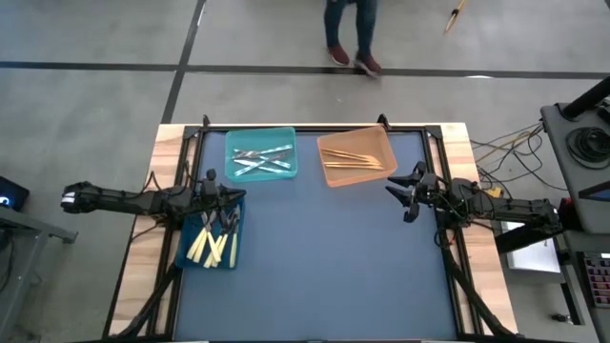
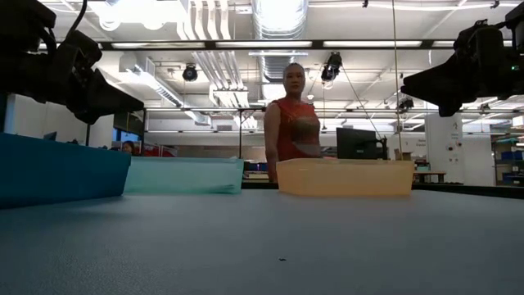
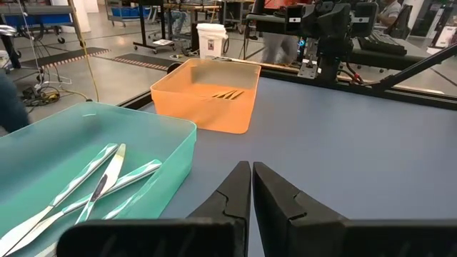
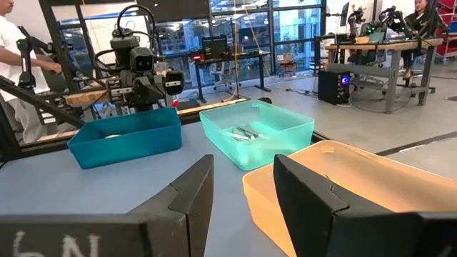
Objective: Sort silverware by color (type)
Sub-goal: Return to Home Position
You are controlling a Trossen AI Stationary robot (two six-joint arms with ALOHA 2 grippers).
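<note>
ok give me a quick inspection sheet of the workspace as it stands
surface: blue-grey mat on a wood-edged table
job's things: silvery cutlery in the light teal bin; orange-tan cutlery in the orange bin; pale yellow cutlery in the dark blue bin
clutter: nothing seen
grippers: left gripper shut, empty, raised over the dark blue bin's far end; right gripper open, empty, raised beside the orange bin
cables: loose cables on the floor right of the table
surroundings: a person stands beyond the far edge
</note>
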